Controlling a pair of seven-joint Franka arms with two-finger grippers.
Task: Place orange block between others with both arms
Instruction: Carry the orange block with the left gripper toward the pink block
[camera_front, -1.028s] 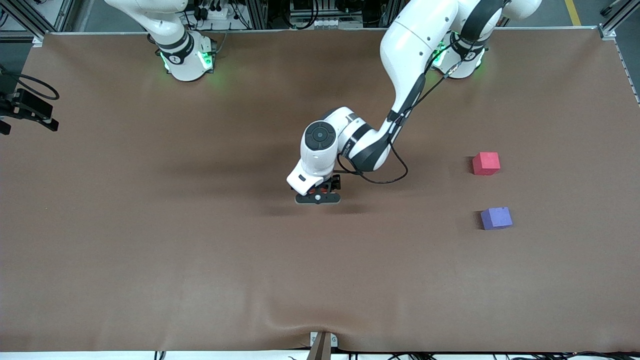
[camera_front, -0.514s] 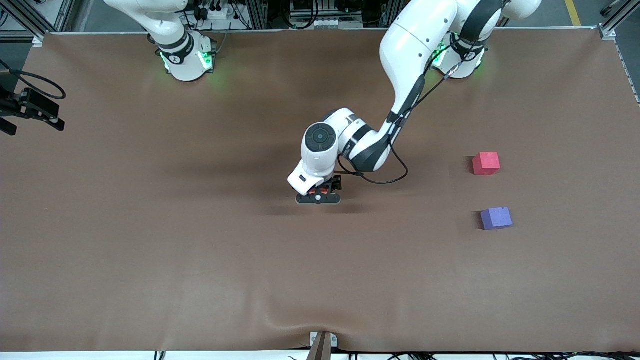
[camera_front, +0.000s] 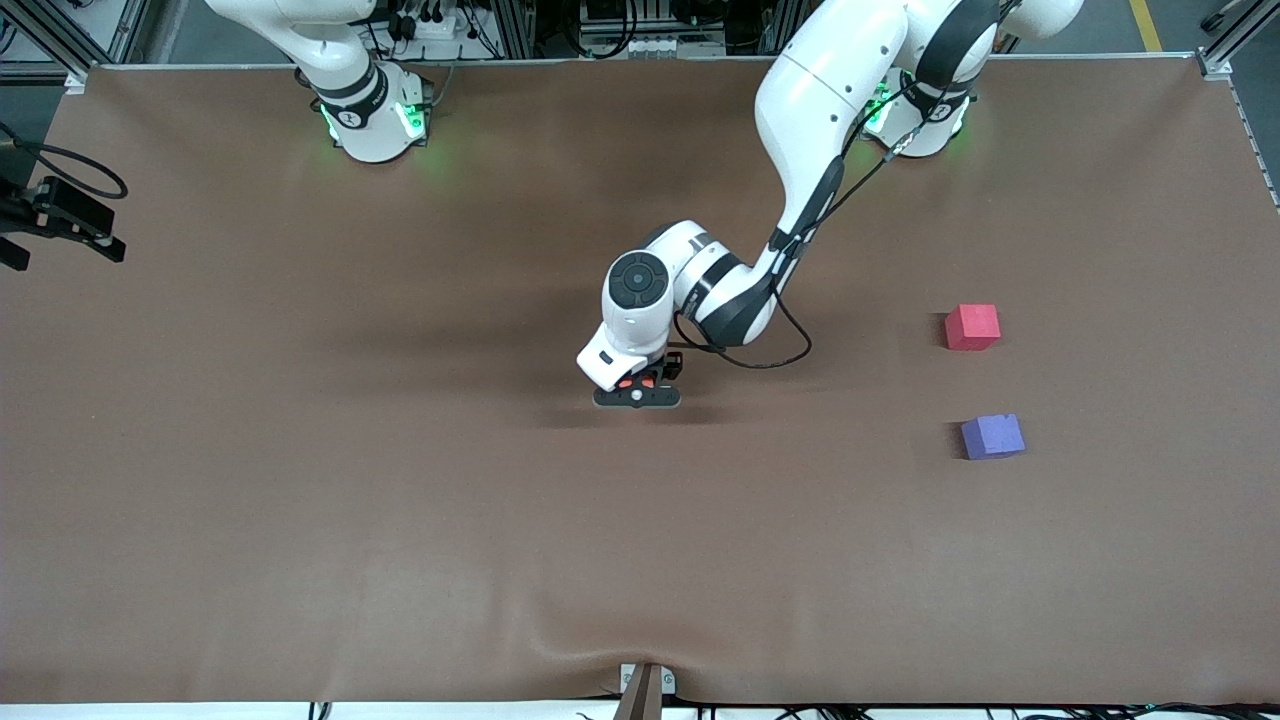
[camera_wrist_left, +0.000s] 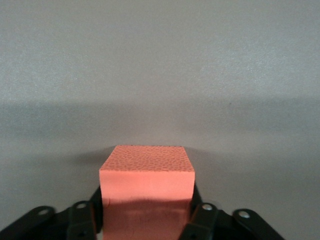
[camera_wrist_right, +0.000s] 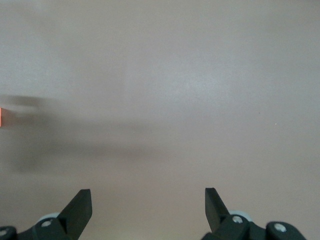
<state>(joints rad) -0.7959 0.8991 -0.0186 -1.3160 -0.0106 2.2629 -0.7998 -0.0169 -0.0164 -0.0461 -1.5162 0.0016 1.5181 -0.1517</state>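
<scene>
Down at the middle of the brown surface (camera_front: 300, 480), the left pincer (camera_wrist_left: 147, 222) is closing on the orange block (camera_wrist_left: 146, 192), its fingers (camera_wrist_left: 200, 220) not yet clamped against both sides; from the front only slivers of orange show under the white wrist, so whether the block rests on the surface cannot be told. Out at the edge of the front view over the right arm's end of the surface, the right pincer (camera_wrist_right: 148, 205) waits with its fingers apart, holding nothing. Well apart, toward the left arm's end, the pinkish-red cube (camera_front: 972, 327) sits farther from the front camera than the purple-blue cube (camera_front: 992, 436).
</scene>
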